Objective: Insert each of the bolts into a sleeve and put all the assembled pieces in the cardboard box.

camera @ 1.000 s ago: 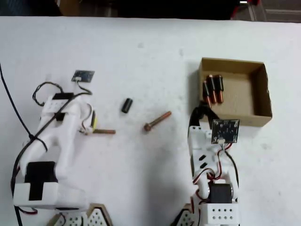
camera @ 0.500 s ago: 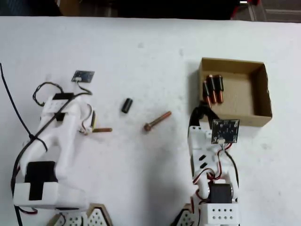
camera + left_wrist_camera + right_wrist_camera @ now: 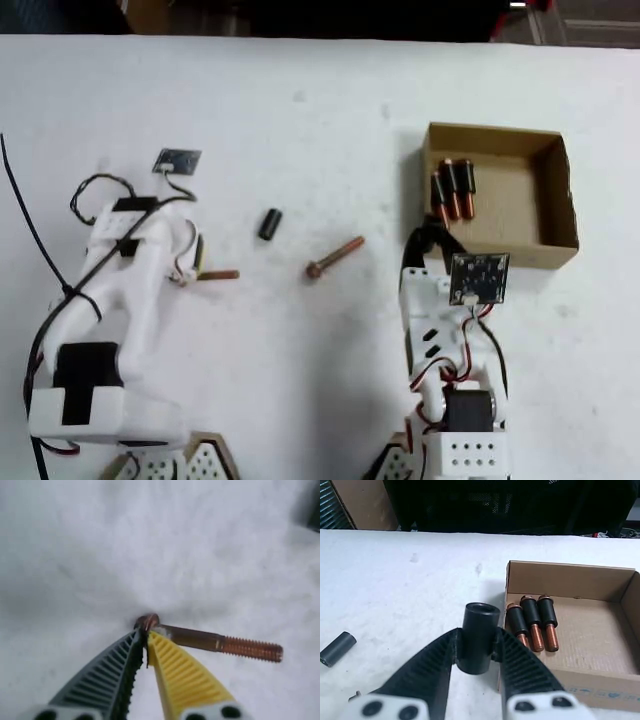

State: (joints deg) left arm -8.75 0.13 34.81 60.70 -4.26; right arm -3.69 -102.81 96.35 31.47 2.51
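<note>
Left gripper, one grey and one yellow ribbed finger, tips pressed almost together and pinching the held bolt at its head end. That bolt is copper-coloured: rounded head, smooth darker shank, bright threaded end sticking out sideways from the tips, over the white table. In the high view it sits left of centre, roughly horizontal, head at the left gripper.

Right gripper, black ribbed fingers, clamped on the held sleeve. This is a short black cylinder standing upright, with the open bore facing up.

The loose sleeve is the same black tube, lying on its side at the frame's centre-left, well apart from both grippers; also seen in the right wrist view. The loose bolt is copper, lying diagonally at mid-frame, head toward lower left, between the two arms.

The cardboard box is brown with an open top, at the upper right of the high view. Three assembled pieces lie side by side against its left wall, black sleeves on copper bolts with threads poking out.
</note>
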